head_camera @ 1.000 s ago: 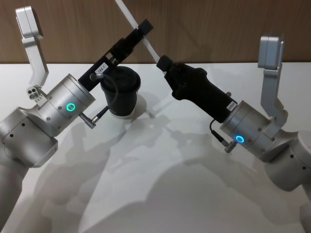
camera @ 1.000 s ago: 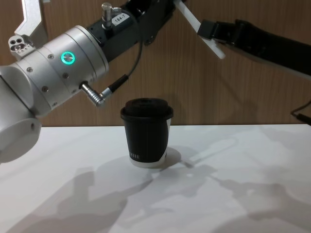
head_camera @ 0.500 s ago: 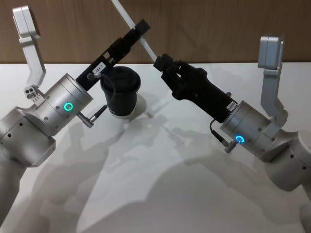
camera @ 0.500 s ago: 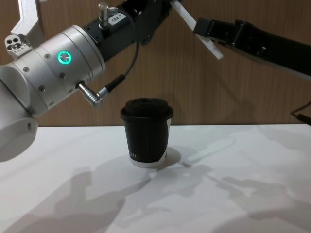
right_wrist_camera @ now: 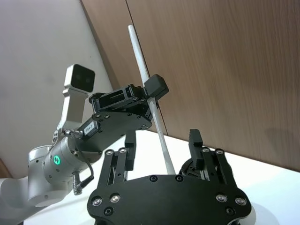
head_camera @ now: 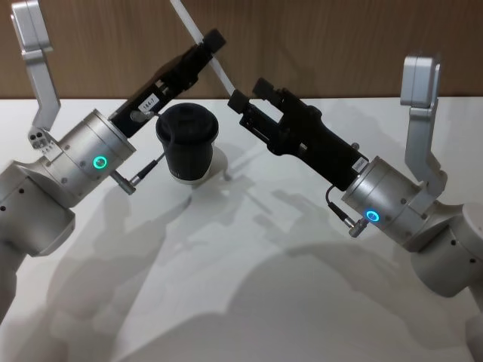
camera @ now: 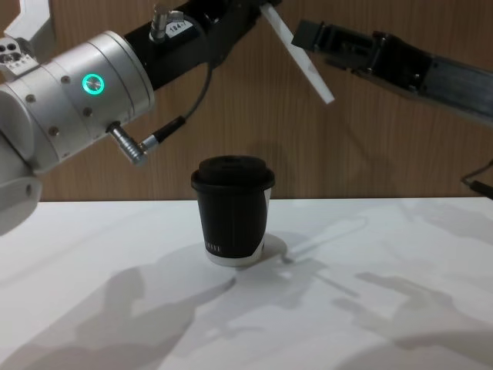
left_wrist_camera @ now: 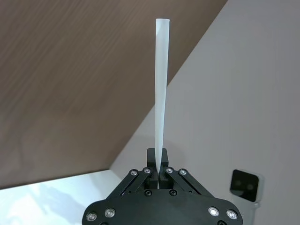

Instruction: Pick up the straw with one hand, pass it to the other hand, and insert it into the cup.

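Note:
The white straw (head_camera: 219, 72) slants up and back above the table, clamped near its middle by my left gripper (head_camera: 210, 41), which is shut on it. In the left wrist view the straw (left_wrist_camera: 161, 93) rises straight out of the closed left gripper (left_wrist_camera: 158, 164). My right gripper (head_camera: 247, 90) is open, its two fingers spread on either side of the straw's lower end (right_wrist_camera: 161, 131) without touching it. The black lidded cup (camera: 231, 212) stands upright on the white table (head_camera: 249, 302), below and slightly left of the straw's lower tip (camera: 323, 92).
A wooden wall (camera: 385, 139) rises behind the table. A black cable with a silver plug (camera: 135, 146) hangs from my left wrist, up and left of the cup. Both forearms angle in over the table from the sides.
My right gripper has opened and let go of the straw's lower end. The left gripper has shifted slightly left, carrying the straw with it.

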`<state>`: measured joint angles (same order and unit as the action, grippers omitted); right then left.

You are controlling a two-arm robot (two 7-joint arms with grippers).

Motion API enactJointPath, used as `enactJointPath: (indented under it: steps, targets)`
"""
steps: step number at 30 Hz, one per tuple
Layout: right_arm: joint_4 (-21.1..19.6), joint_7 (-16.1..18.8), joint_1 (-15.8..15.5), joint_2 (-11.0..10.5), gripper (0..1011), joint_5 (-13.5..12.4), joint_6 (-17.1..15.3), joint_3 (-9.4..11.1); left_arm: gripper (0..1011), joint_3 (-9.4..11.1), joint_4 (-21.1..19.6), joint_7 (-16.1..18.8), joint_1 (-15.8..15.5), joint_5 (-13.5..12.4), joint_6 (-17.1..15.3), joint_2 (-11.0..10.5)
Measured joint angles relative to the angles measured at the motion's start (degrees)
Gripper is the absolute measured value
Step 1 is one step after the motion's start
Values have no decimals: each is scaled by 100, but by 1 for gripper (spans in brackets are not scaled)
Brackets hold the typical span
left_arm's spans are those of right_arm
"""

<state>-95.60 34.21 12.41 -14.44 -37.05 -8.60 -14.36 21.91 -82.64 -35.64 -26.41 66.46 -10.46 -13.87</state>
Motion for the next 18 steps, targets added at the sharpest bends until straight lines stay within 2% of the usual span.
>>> enactJointPath:
  steps: [9,12,16,18]
  targets:
    - [0,0,0,0,927,0,0,0,16,71,-337,509,7,-529,233,-263]
    - [0,0,0,0,987,0,0,0,15,103,-458,709,1,-745,304,-363]
    - [0,0,0,0,1001,0,0,0,16,149,-596,954,-20,-1030,383,-481]
    - [0,0,0,0,1001,0,0,0,17,189,-695,1153,-53,-1276,428,-568]
